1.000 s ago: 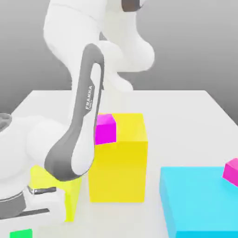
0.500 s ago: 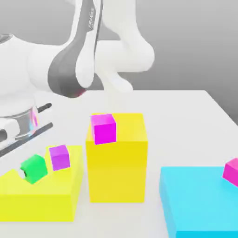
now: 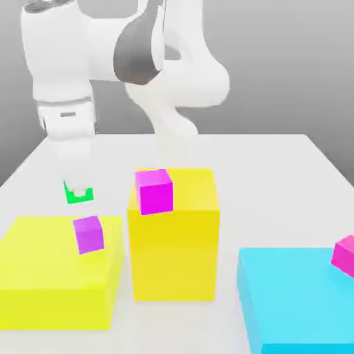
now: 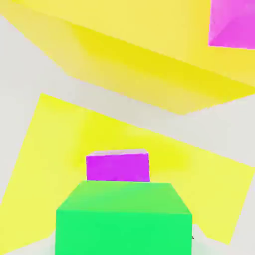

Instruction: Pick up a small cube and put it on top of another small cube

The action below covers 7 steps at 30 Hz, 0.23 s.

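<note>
Green is the colour of the small cube (image 3: 71, 197) that the claw (image 3: 81, 195) has pinched tight. The claw is clamped on it and holds it up in the air. It points down, over on the exterior view's left side.

The purple cube (image 3: 89, 235) sits on top of the low yellow block (image 3: 55, 304). The green cube is up higher than the purple cube and close to it, and the two are apart. I cannot tell if the green one is right over the purple one. In the hand view the green cube looks big and near, and it hides part of the purple one.

Next to the low yellow block stands a tall yellow block (image 3: 174, 256), with a gap between them. A bright pink-purple cube (image 3: 155, 193) sits on the tall one. On the exterior view's right is a wide blue block (image 3: 297, 297) with a hot pink cube (image 3: 346, 256) on it. All the blocks are on a white table (image 3: 256, 173). The robot arm (image 3: 62, 69) is mostly white with some grey.
</note>
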Motion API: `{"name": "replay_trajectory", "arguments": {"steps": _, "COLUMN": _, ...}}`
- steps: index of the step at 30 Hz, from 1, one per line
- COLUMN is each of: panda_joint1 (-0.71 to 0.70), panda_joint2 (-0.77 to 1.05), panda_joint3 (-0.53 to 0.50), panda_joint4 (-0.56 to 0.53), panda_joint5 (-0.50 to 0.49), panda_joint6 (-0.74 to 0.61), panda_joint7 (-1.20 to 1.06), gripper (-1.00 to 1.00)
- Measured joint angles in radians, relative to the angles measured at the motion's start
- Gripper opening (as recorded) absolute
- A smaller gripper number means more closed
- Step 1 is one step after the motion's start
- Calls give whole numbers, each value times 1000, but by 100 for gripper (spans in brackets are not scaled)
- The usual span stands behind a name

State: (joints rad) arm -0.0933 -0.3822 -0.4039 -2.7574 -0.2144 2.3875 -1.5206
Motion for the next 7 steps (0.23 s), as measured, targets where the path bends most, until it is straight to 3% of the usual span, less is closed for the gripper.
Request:
{"name": "replay_trajectory", "arguments": {"steps": 3, "panda_joint1": 13, "panda_joint2": 84, "panda_joint3": -23, "panda_joint4": -32, "panda_joint5": 10, "panda_joint6": 117, "panda_joint7": -22, "gripper": -100}}
{"name": "replay_trajectory", "arguments": {"steps": 4, "panda_joint1": 16, "panda_joint2": 106, "panda_joint3": -29, "panda_joint4": -40, "panda_joint5": 13, "panda_joint6": 147, "panda_joint7": -26, "gripper": 100}}
{"name": "replay_trajectory", "arguments": {"steps": 7, "panda_joint1": 16, "panda_joint2": 106, "panda_joint3": -29, "panda_joint4": -40, "panda_joint5": 13, "panda_joint6": 147, "panda_joint7": -26, "gripper": 100}}
